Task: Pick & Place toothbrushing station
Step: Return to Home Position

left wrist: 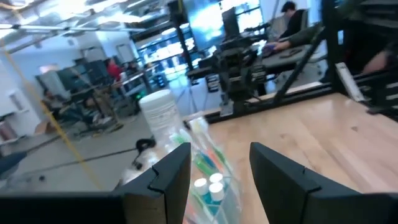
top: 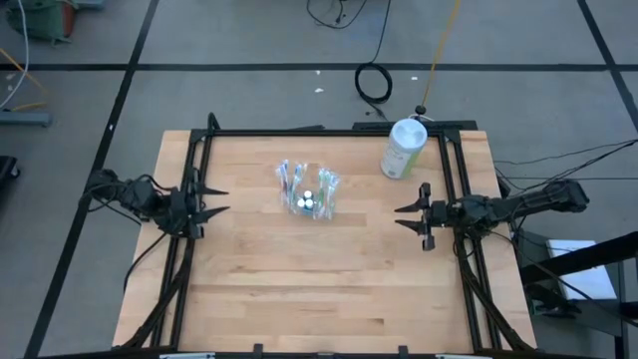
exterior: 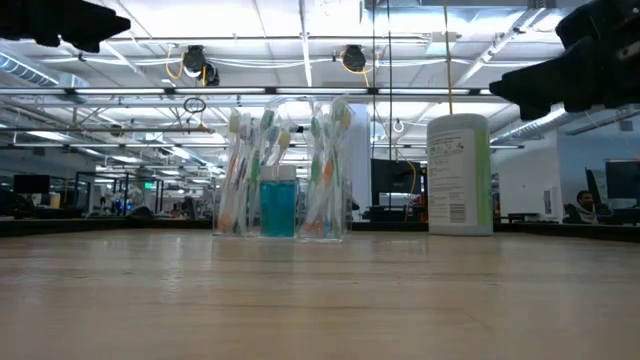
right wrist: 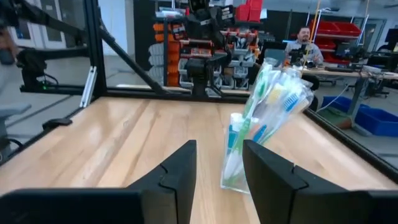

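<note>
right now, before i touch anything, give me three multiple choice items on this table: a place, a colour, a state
1. Relative to the organizer, the canister stands: A inside it; B apart, toward the right arm's side; C toward the left arm's side.
2. The bottle in the organizer holds liquid that is: A red; B blue; C yellow.
3. The left claw and right claw are: A both open, empty; B both shut; C one shut.
1 B, bare table separates them; 2 B, the low view shows blue; 3 A, both spread, gripping nothing.
</note>
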